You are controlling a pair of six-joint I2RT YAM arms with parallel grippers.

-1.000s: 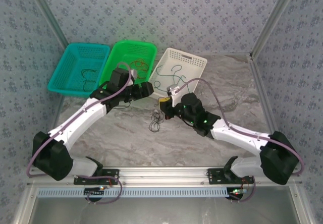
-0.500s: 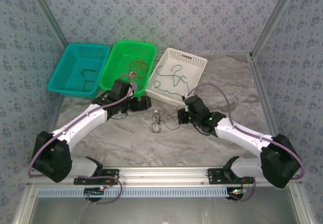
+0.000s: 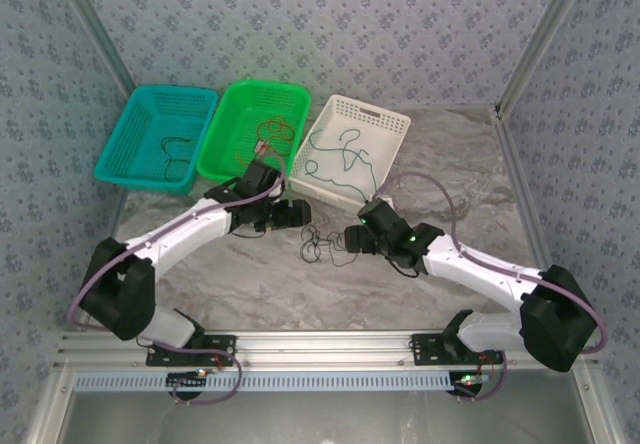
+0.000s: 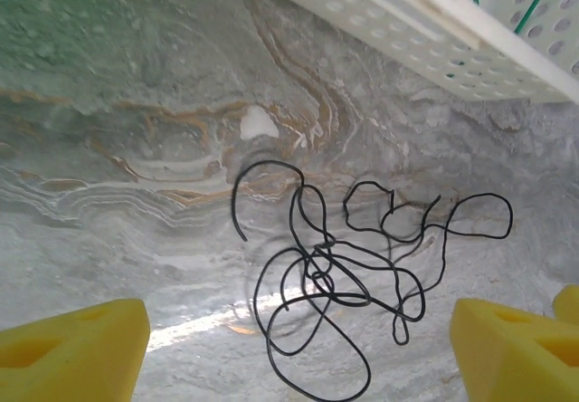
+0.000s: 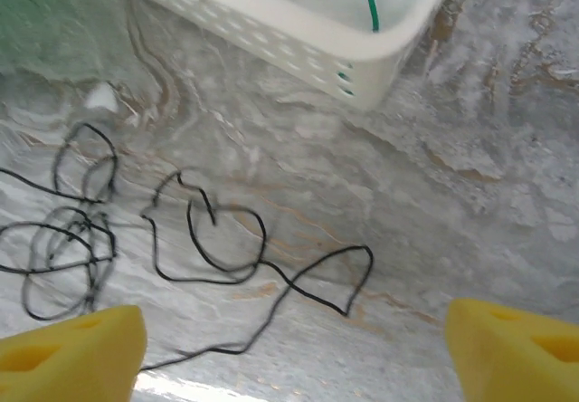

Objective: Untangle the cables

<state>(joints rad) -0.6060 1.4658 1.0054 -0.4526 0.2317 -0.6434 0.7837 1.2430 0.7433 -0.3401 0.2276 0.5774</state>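
Right tool (image 5: 294,352): wide open now, empty; I have just let go.
Left tool (image 4: 294,348): wide open, empty, hovering over the tangle.
Black cable (image 4: 317,275): loose knot lying mid bench (image 3: 250,284), just before the white basket (image 3: 372,116).
Meaning: dropped, not sorted; it needs picking apart again.

Marble-look worktop (image 3: 250,284) closed in by papered walls (image 3: 320,24).
You see grey veined stone with brownish streaks, pale wallpaper with a small flower pattern behind the far and side edges, metal posts (image 3: 97,34) at the far corners, and an aluminium rail (image 3: 330,342) along the near edge; the light is even.
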